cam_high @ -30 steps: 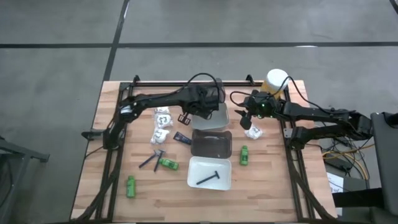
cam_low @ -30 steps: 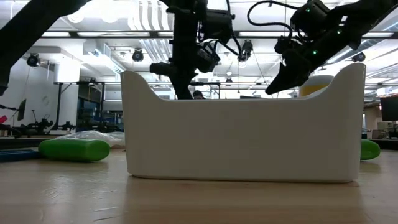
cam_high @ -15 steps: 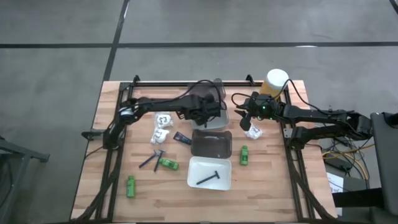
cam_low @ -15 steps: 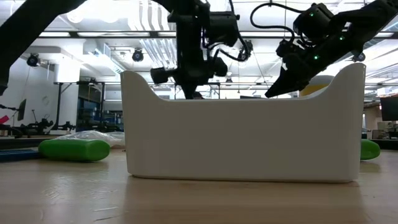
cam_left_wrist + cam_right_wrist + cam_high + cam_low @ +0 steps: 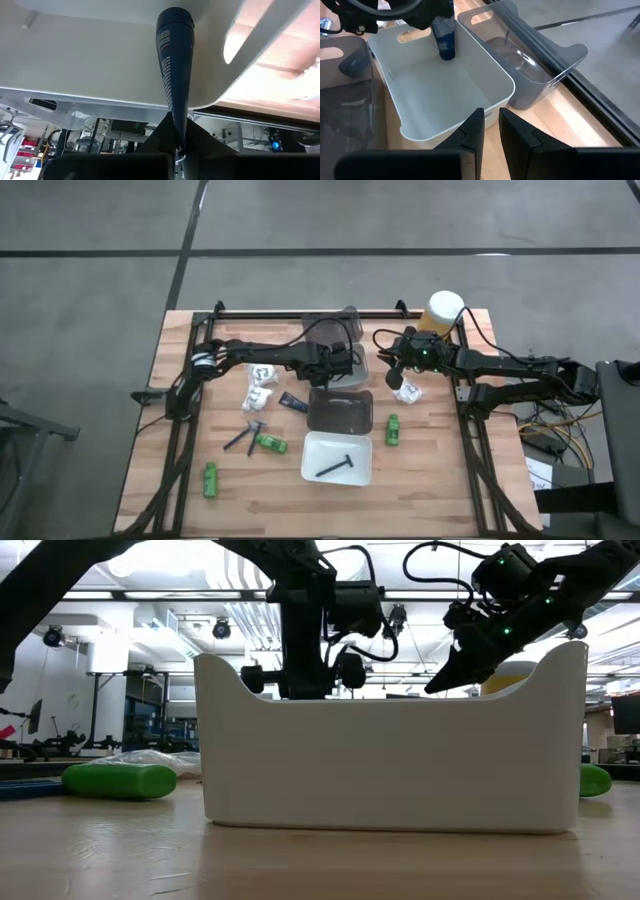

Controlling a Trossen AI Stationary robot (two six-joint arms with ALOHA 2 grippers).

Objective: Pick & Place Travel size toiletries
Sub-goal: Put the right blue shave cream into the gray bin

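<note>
My left claw pinches a dark blue tube, slim with fine print, cap-down inside the light tray; only the wrist views show it. The right claw, fingers nearly together and empty, hovers at that tray's 3 o'clock. From above I count three green bottles, three white packets.

In the low view the white tray fills the middle and hides everything behind its wall. From above, the left gripper covers the dark blue tube it pinches. The green bottle shows no readable label; another is mostly hidden behind the tray.
</note>
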